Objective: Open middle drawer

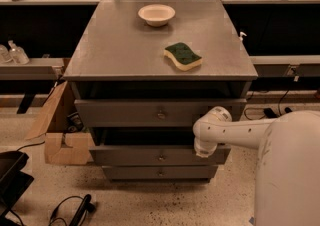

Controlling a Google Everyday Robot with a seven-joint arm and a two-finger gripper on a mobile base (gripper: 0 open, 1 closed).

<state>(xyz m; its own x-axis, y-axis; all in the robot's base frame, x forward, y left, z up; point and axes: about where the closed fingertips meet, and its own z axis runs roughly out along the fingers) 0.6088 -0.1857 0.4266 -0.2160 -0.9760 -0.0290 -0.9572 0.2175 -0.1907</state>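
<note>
The middle drawer (150, 155) is a low grey front with a small round knob (161, 157). It stands pulled out a little from the grey cabinet (125, 50), with a dark gap above it. My gripper (202, 152) is at the end of the white arm (235, 131). It points down at the top edge of the middle drawer's front, right of the knob. The taller top drawer (125, 113) also stands slightly out. The narrow bottom drawer (130, 172) sits below.
A white bowl (156, 14) and a green and yellow sponge (183, 56) lie on the cabinet top. A cardboard box (60, 135) stands at the left of the cabinet. Cables (70, 209) and a dark object (12, 180) lie on the floor at lower left. My white body (290, 170) fills the lower right.
</note>
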